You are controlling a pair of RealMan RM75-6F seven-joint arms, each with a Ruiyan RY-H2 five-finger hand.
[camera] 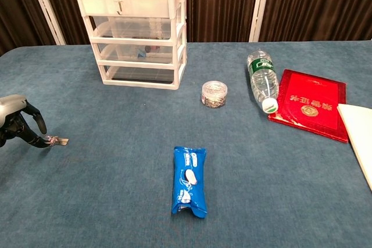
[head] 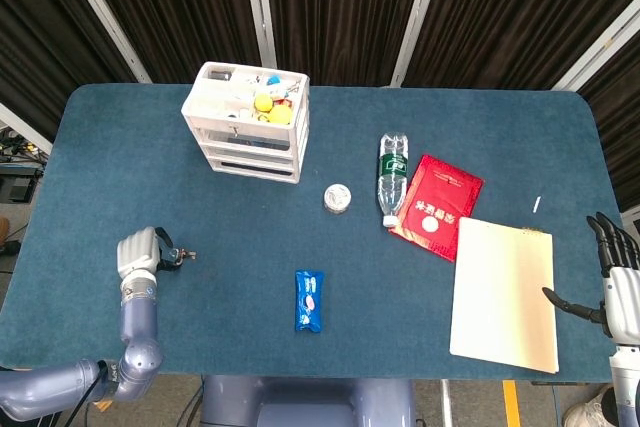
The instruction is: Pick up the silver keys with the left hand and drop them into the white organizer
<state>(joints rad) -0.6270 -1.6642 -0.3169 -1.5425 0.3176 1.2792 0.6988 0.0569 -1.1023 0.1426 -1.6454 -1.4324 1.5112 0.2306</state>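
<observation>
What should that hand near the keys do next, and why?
Probably close its fingers firmly on the silver keys and lift. The left hand sits low at the keys, fingertips touching them, yet they still lie on the table, and the white organizer stands well beyond them.

Overhead head view, low frontal chest view

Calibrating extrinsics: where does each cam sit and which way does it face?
Head view: high above the near table edge, looking down; shows the left robot hand, its forearm, and the right robot hand.
Chest view: low at the near edge, facing the curtains; shows only the left robot hand.
Shared: silver keys, white organizer, blue packet.
</observation>
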